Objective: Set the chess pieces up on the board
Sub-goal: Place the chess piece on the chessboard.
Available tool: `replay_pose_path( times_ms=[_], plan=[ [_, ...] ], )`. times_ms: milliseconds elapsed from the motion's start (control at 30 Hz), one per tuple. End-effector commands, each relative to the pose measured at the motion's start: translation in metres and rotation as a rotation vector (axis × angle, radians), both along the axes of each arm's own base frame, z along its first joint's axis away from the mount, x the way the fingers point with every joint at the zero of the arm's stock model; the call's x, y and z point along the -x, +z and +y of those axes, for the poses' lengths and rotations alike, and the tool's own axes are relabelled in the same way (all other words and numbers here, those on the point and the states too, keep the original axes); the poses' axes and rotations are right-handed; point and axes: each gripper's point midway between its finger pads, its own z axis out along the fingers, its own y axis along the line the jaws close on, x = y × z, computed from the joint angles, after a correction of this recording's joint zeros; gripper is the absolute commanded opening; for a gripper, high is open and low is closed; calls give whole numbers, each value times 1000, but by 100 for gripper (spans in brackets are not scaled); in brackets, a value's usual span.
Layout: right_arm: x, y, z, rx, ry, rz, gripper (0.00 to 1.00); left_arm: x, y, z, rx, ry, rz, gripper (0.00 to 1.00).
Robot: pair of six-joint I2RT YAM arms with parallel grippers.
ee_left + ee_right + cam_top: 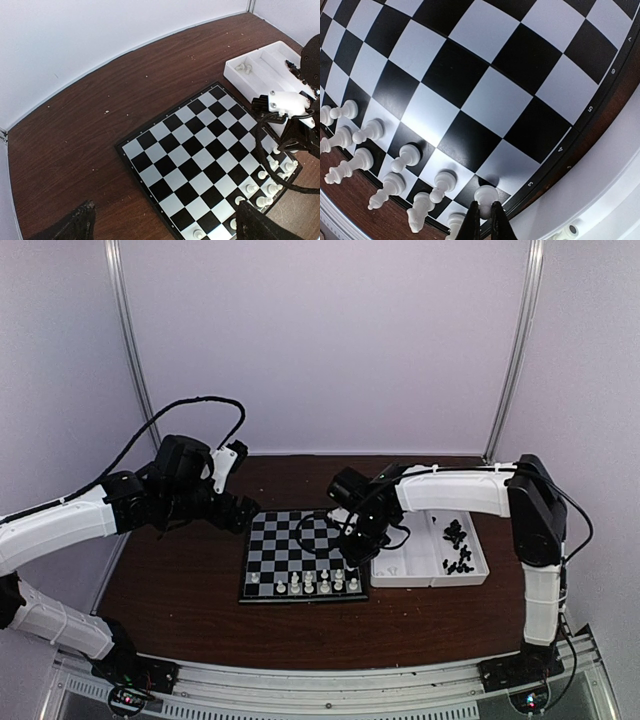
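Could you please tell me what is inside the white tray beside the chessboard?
Black chess pieces lie in the tray's right compartment; white pieces lie in the left one. The right arm covers part of it, so more may be hidden.

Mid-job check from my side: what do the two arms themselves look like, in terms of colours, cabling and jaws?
Both the left arm and the right arm have white shell links joined by black joints, with black wrist housings. A black cable arcs off the left arm, and a second cable, also black, loops by the right wrist. The jaws are dark. The bases are black.
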Motion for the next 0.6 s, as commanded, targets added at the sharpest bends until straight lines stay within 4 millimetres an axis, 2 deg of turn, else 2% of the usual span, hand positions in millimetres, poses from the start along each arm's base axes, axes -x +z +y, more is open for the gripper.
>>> replay_pose_path(
  times_ms=[0,567],
  plan=[
    [5,12,4,-31,-6,-13,5,-1,8,1,26,2,-13,98],
    [18,4,-2,-8,1,11,6,-2,6,-1,23,-1,-6,98]
  ],
)
